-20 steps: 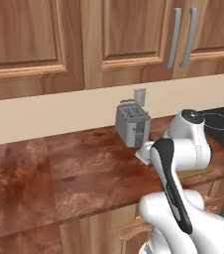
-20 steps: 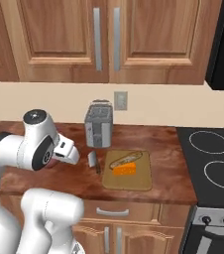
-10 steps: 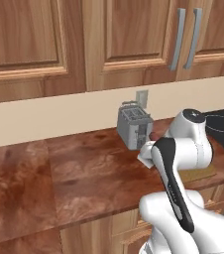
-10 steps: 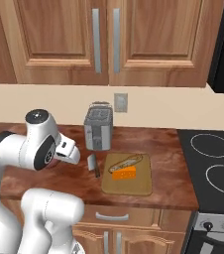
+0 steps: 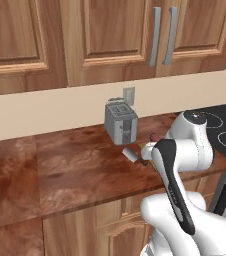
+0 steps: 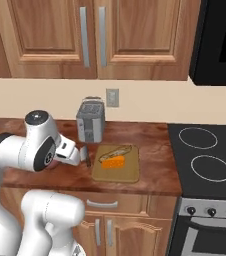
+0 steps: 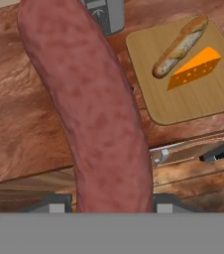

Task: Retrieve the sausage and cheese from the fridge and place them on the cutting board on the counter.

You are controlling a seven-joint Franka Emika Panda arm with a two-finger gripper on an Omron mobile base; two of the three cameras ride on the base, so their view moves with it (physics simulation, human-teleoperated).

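Fingers [image 7: 109, 201] clamping sausage [image 7: 91, 109] (hand view), cheese [image 6: 116, 163] on cutting board [image 6: 127, 174]

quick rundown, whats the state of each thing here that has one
sausage: clamped in the gripper, off the board
gripper: shut on the sausage, beside the cutting board
cheese: lying on the cutting board
baguette: lying on the board, next to the cheese
cutting board: flat on the counter
toaster: upright, slots empty
upper cabinet doors: closed
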